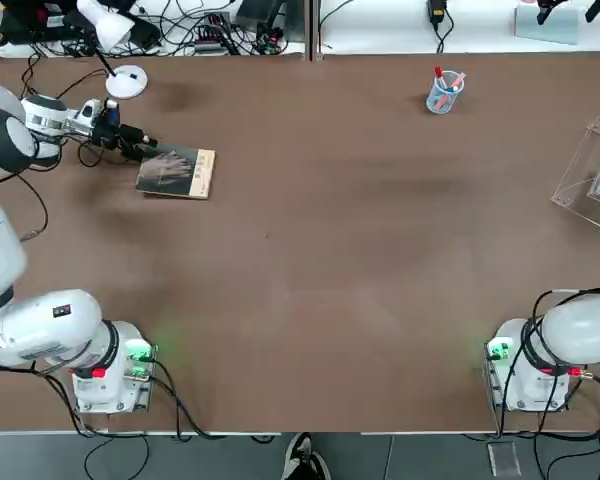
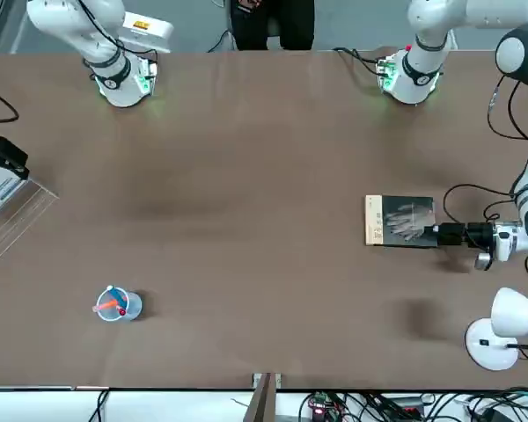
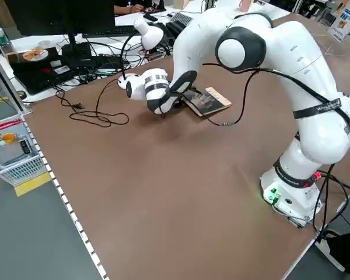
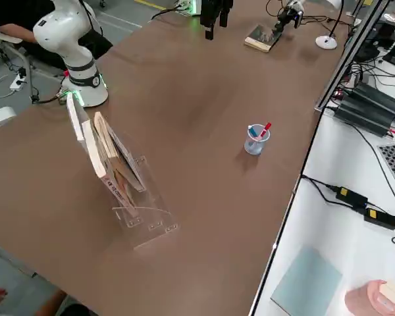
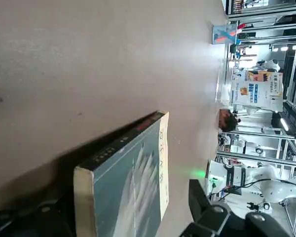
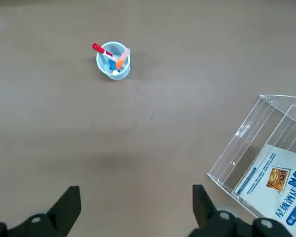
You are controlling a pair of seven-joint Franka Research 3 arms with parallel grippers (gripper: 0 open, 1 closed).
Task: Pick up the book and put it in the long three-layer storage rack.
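The thin grey book with a pale hand picture and a tan strip along one edge (image 1: 176, 172) lay flat on the brown table (image 1: 310, 250), on the robot's left side and toward the far edge. The left gripper (image 1: 142, 146) lay low and level at the book's edge, and its black fingers (image 5: 207, 217) stood wide, one on each side of the book, not yet squeezing it. The book looked light and stiff, with a smooth cover that could slip. It lay so flat that the best hold seemed to be across its thin edge, one finger above and one below. The right gripper (image 6: 133, 207) hung above the table on the other side, its jaws wide and empty.

There was one book on the table. There was one long clear plastic rack with slanted shelves (image 1: 592, 170), well apart from the book at the right edge, with some books in it already. Farther off stood one small clear cup of pens (image 1: 444, 91) and one white desk lamp (image 1: 115, 50).
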